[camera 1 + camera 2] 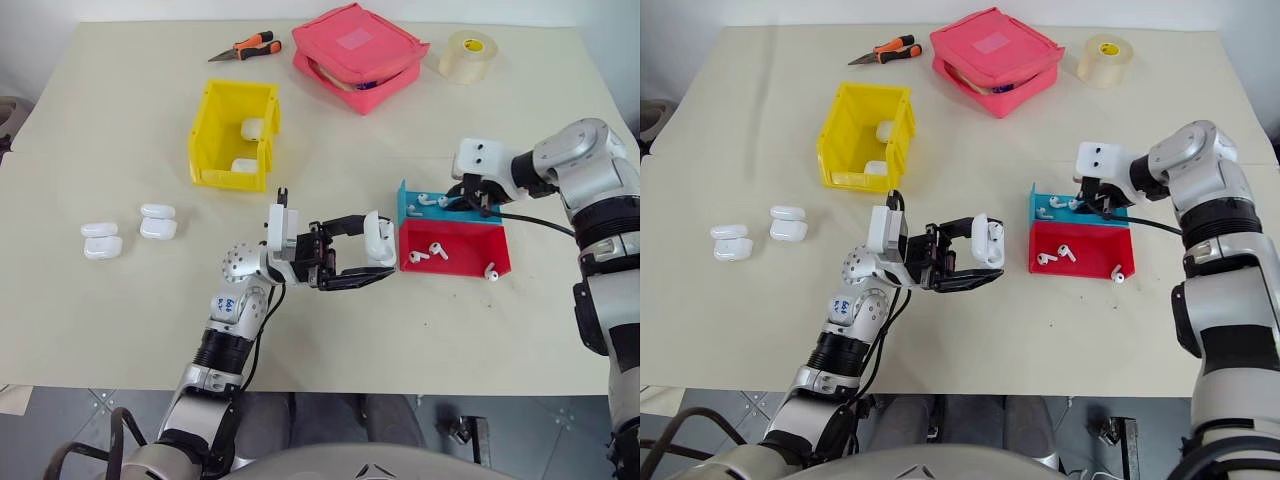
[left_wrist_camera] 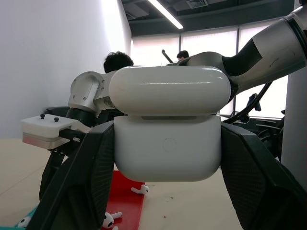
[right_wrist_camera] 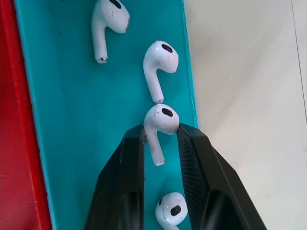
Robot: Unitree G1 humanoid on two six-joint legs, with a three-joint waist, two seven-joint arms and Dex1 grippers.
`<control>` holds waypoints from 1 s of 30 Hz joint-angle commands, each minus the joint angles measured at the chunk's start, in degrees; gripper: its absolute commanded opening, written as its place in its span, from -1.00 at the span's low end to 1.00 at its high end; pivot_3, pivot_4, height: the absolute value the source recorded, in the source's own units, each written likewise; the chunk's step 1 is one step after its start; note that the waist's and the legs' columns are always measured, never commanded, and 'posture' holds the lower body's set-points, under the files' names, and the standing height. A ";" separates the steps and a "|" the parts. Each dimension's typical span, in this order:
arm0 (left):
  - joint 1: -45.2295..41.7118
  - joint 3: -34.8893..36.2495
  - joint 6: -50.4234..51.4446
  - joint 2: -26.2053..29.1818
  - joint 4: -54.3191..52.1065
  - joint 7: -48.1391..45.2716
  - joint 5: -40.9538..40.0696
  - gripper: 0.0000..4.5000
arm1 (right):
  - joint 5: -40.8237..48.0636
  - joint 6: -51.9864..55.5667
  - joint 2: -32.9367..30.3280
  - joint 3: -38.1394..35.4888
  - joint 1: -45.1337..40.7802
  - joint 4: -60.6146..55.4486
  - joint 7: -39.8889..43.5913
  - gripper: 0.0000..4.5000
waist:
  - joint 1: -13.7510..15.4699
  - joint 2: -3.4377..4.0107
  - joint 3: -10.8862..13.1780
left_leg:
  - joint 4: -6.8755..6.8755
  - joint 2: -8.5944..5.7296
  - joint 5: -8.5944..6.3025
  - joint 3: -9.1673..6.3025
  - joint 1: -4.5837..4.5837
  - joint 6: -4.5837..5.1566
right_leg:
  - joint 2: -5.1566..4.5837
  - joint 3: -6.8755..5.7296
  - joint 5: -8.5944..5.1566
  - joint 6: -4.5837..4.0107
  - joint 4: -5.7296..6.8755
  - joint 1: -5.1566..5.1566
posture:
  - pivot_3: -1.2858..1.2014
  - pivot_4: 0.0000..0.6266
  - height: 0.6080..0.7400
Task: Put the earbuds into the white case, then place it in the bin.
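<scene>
Cases number five: one in the left claw (image 1: 362, 262), two in the bin (image 1: 232, 135), two loose; right claw (image 3: 160, 143) pinches an earbud (image 3: 160, 125).

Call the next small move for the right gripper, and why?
Probably lift straight up out of the blue tray. The right gripper has its fingers closed on the head of one earbud, with others lying close by. The left gripper holds the white case clamped beside the trays, ready to receive it.

Bin (image 1: 215, 135) left of trays (image 1: 455, 245); spare cases (image 1: 130, 230) further left; pouch (image 1: 358, 55) behind.
</scene>
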 commanded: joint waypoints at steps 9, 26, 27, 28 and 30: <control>0.40 0.09 0.13 0.01 -2.25 0.36 -0.79 0.25 | 3.82 4.38 -2.62 -5.57 3.14 -7.67 1.27 -0.76 | 0.13 0.00 0.00 | 0.01 0.00 0.00 -0.01 0.00 0.00 | -0.02 0.00 0.00 0.00 0.13 0.00 | 0.03 -0.52 1.00; -4.30 1.71 1.88 -1.62 3.25 -0.63 -1.80 0.25 | 56.05 51.66 12.27 -48.62 36.58 -74.39 -24.01 -0.76 | 0.20 0.00 -0.01 | 0.09 -0.13 0.01 -0.14 -0.47 0.00 | -0.13 -0.15 0.00 0.01 0.45 -0.35 | 0.03 -0.52 1.00; -4.53 1.91 1.84 -1.69 3.62 -0.74 -1.82 0.25 | 58.04 52.80 14.31 -49.34 37.96 -77.07 -26.71 -0.76 | 0.16 0.01 -0.01 | 0.12 -0.02 0.01 -0.16 -0.45 0.00 | -0.04 -0.25 0.00 0.00 0.47 -0.34 | 0.03 -0.52 1.00; -4.89 2.10 1.72 -1.77 4.20 -0.91 -1.72 0.25 | 60.33 53.20 16.18 -49.25 40.20 -80.36 -28.21 -0.76 | 0.19 0.03 -0.02 | 0.12 -0.03 0.01 -0.15 -0.45 0.00 | -0.06 -0.30 0.00 0.00 0.49 -0.35 | 0.03 -0.52 1.00; -5.62 2.47 1.53 -1.88 5.23 -1.26 -1.53 0.25 | 65.81 53.86 19.39 -49.12 43.58 -85.51 -32.28 -0.76 | 0.26 0.03 -0.02 | 0.09 -0.18 0.00 -0.14 -0.46 0.01 | -0.24 -0.29 0.00 0.00 0.55 -0.38 | 0.03 -0.52 1.00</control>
